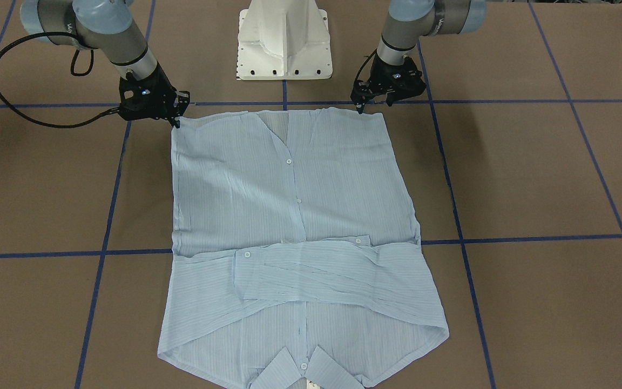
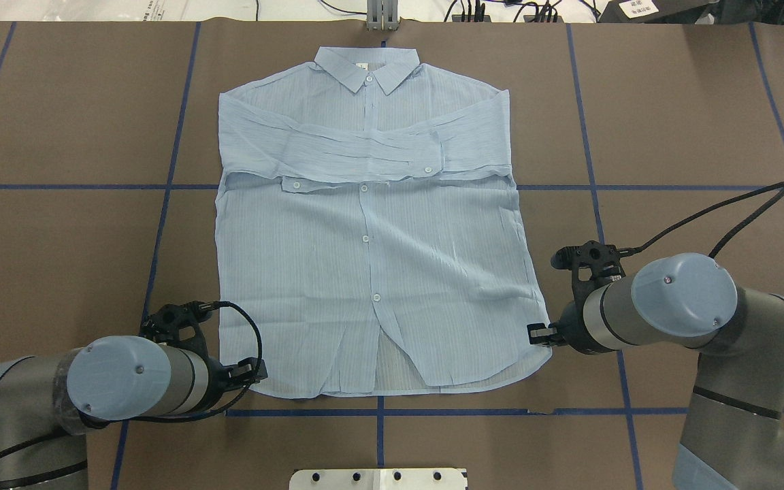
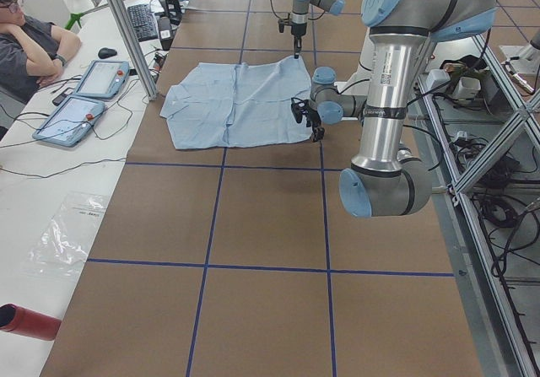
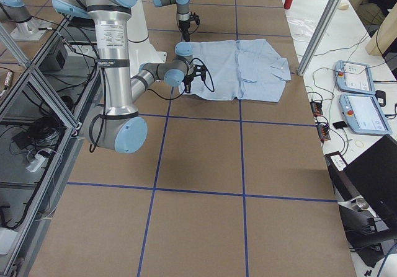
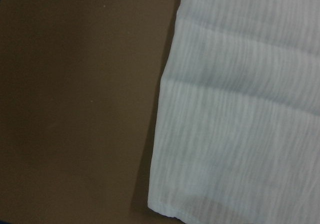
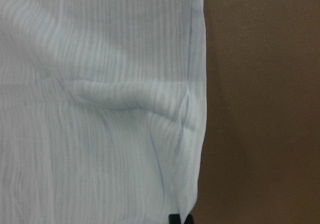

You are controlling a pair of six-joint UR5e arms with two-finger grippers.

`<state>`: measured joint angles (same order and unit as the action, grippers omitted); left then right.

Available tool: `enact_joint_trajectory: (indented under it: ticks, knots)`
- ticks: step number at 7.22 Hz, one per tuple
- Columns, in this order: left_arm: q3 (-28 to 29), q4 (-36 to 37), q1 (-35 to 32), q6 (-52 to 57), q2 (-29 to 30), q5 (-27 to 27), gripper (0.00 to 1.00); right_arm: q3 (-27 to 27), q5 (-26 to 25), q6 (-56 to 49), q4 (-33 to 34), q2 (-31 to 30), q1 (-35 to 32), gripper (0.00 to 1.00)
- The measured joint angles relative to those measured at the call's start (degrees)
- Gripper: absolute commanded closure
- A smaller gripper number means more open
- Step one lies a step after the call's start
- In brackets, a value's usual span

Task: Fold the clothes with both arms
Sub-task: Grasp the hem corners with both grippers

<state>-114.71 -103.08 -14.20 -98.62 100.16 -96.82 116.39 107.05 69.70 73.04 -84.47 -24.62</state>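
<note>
At the robot-side hem (image 2: 337, 393) of the shirt (image 2: 365, 272), the left pincer (image 2: 256, 373) sat low at one bottom corner and the right pincer (image 2: 538, 335) at the other, each tip touching or just beside the cloth edge. The left was open and the right shut, perhaps nipped on fabric. The wrist views showed only striped cloth and bare table (image 2: 58, 238), with a sliver of black fingertip (image 6: 176, 219) at the right side seam. The shirt lay flat, buttons up, between the two pincers and stretching away from them, its sleeves (image 2: 365, 153) crossed over the chest well beyond them and the collar (image 2: 368, 68) farthest off. The step in hand looked to be taking both hem corners for a fold toward the collar. To do it well, each pincer likely needed front and back layers together, since the cloth looked thin and the fronts gaped open (image 2: 395, 361) between them. The two should probably rise level and travel in step, keeping the hem taut. A raised ridge (image 6: 115, 101) just ahead of the right pincer might be creased in unless pulled smooth.
</note>
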Motion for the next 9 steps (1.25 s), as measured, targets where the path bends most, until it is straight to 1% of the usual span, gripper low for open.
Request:
enact_joint_trajectory:
  ticks: [2,7,8,9]
  knots:
    - [0.23,0.67,-0.42,0.02,0.07,0.72,0.29,0.02,0.0,0.0,0.0,-0.05,-0.06,1.0]
    - [0.81,1.05,-1.92,0.18,0.12,0.93,0.37,-0.03,0.0,0.0,0.0,-0.19,-0.16,1.0]
    - [1.01,1.04,-1.84,0.18,0.16,0.93,0.39,-0.07,0.0,0.0,0.02,-0.22,-0.16,1.0]
    - [1.1,1.04,-1.76,0.18,0.28,0.93,0.44,-0.09,0.0,0.0,0.05,-0.27,-0.19,1.0]
